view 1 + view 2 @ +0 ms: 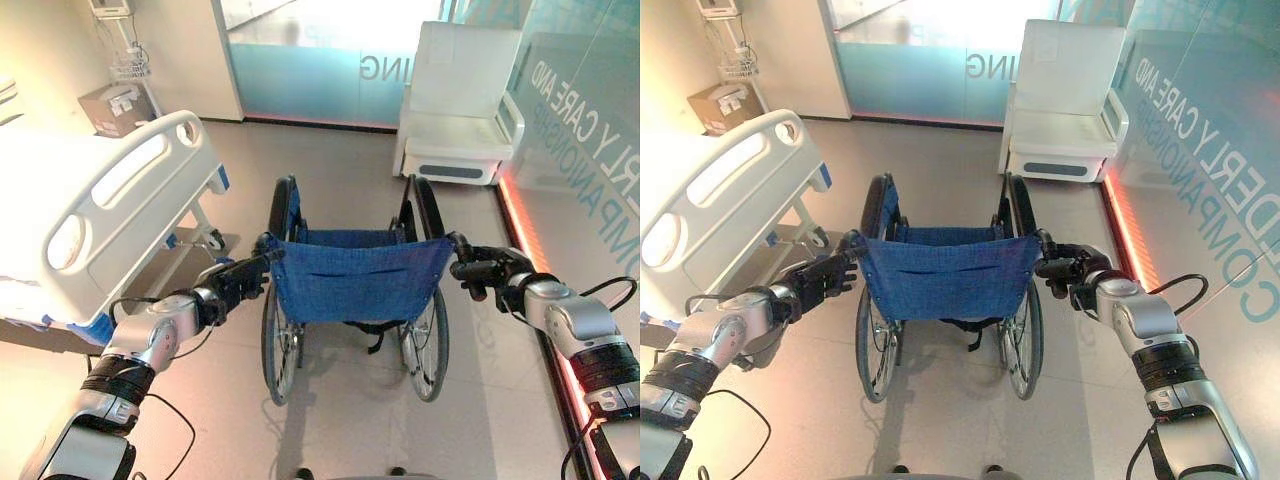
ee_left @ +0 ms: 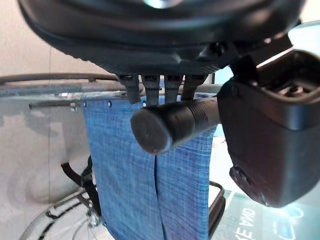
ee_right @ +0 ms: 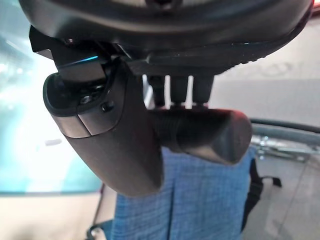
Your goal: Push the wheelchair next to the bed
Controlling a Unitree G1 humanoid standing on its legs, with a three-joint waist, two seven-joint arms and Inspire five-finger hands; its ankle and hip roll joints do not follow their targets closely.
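Left wrist view shows the left hand (image 2: 260,135) with its fingers (image 2: 150,89) still spread over the black ribbed push handle (image 2: 172,125) and the thumb on the other side, so the handle is not yet held. The right hand (image 3: 120,145) grips its own black push handle (image 3: 210,132), fingers (image 3: 175,90) wrapped over the top.

The step in hand is taking hold of both push handles. The push looks best done with both grips kept firm and level, and with more drive from the right hand so the chair swings toward the left hand's side, where the bed lies; an uneven pull could twist a handle out of the fingers. The near wheel could catch the bed frame if the turn comes too late.

Just beyond the fingers, stretched between the two handles, hangs the blue woven fabric backrest of the folding metal-framed wheelchair (image 1: 355,275), with large black-tyred spoked wheels at either side. The chair stands on the pale tiled floor (image 1: 340,420), pointing away from the robot.

Past the left hand's fingers and to their outer side is the white hospital bed with a moulded plastic footboard (image 1: 110,210), near the chair but not yet alongside it. Far beyond stands a white padded armchair (image 1: 460,100).
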